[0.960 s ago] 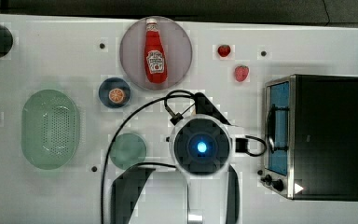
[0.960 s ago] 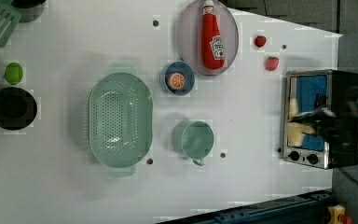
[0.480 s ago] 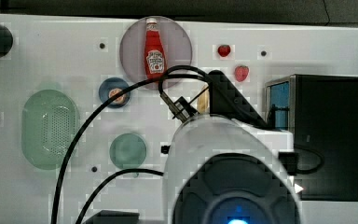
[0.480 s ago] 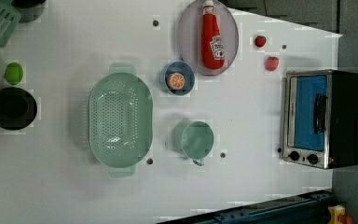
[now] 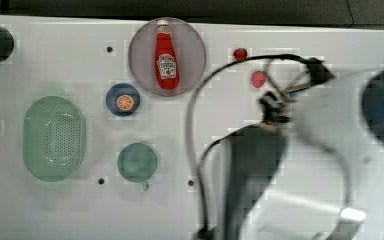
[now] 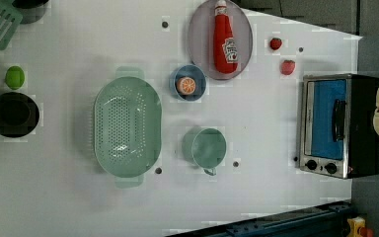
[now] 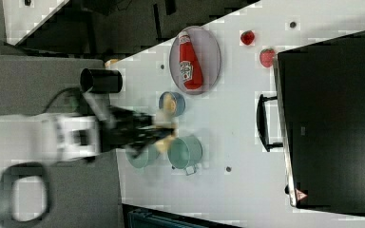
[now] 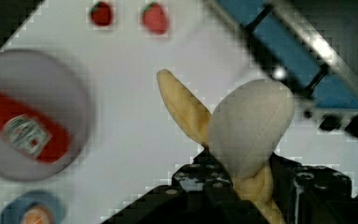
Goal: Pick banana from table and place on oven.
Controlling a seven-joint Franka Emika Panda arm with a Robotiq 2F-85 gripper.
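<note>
Tool (image 8: 242,186) grips banana (image 8: 242,126) above table (image 8: 121,130); ketchup bottle (image 5: 167,62) label writing unreadable.

The arm (image 5: 330,150) reaches over the table's (image 5: 55,210) right end in the top view, blurred, with dark cables looping along it. In the wrist view the gripper (image 8: 242,186) is closed on the banana (image 8: 247,126), which sticks out past the black fingers. In the left view the gripper seems to hang at the table's right edge.
</note>
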